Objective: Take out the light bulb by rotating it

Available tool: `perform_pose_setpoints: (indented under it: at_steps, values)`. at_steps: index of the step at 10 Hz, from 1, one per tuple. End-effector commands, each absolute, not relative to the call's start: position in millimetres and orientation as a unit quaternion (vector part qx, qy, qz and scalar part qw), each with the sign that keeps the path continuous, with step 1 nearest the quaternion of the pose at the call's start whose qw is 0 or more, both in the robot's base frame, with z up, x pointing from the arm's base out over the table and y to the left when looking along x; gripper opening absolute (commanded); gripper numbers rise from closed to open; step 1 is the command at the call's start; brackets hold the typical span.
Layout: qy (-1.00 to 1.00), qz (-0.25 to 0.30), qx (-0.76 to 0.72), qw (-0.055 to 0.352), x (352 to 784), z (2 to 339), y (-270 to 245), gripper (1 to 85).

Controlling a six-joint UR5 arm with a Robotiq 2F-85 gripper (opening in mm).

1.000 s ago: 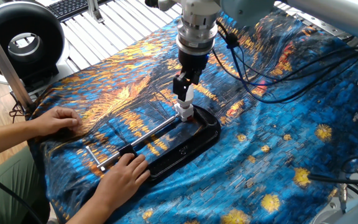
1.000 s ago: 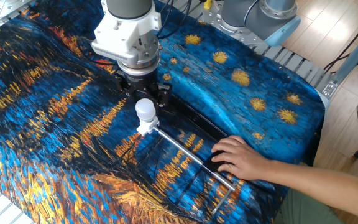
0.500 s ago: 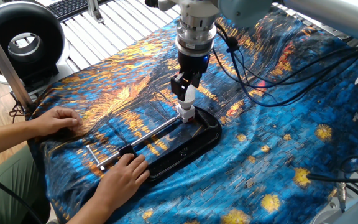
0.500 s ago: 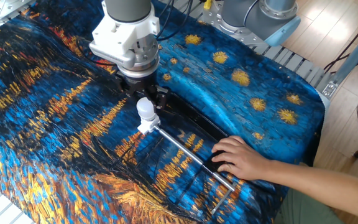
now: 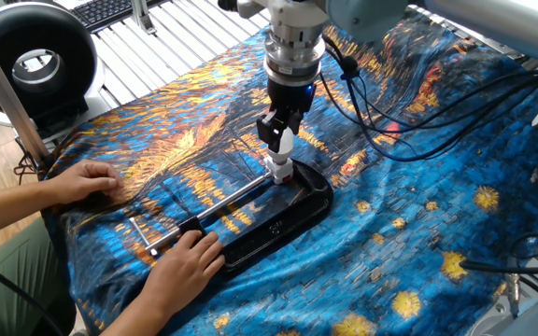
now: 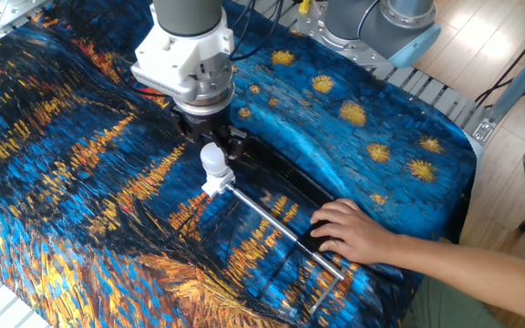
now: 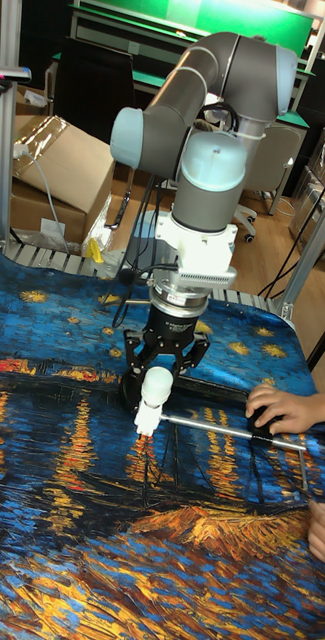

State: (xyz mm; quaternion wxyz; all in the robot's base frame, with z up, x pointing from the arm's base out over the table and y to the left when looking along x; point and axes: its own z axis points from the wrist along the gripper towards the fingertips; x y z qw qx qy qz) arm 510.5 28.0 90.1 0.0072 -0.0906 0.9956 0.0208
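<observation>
The light bulb [image 5: 286,143] [image 6: 212,161] [image 7: 156,386] is small, white and frosted. It stands upright in a short white socket [image 5: 278,172] [image 6: 214,186] [image 7: 145,420] at the end of a metal rod [image 5: 220,202] [image 6: 272,223]. My gripper [image 5: 281,135] [image 6: 211,150] [image 7: 160,372] comes straight down over the bulb, its black fingers closed on the globe's upper part. The rod fixture rests on a black base [image 5: 292,217].
One of a person's hands [image 5: 187,258] [image 5: 84,177] [image 6: 349,232] [image 7: 282,408] holds the fixture's near end on the blue and orange painted cloth [image 5: 418,215]. Black cables [image 5: 409,112] trail from my wrist. A black round fan [image 5: 34,63] stands at the far left.
My gripper has closed a little on the bulb. The bulb, the socket and the hands stay where they were.
</observation>
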Motion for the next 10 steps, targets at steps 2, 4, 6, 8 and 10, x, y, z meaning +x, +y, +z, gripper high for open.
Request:
perform_pose_setpoints:
  at_steps: [2,4,6,8,10]
  values:
    - [0.996,0.027,-0.083,0.007,511.0,90.3,30.6,51.3]
    - [0.997,0.028,-0.075,0.007,510.7,90.3,31.1,47.7]
    - [0.997,0.028,-0.074,0.006,510.4,90.4,31.8,43.0]
    - [0.997,0.024,-0.075,0.005,510.0,90.5,29.3,36.7]
    - [0.996,0.024,-0.089,0.007,510.6,90.9,29.5,32.7]
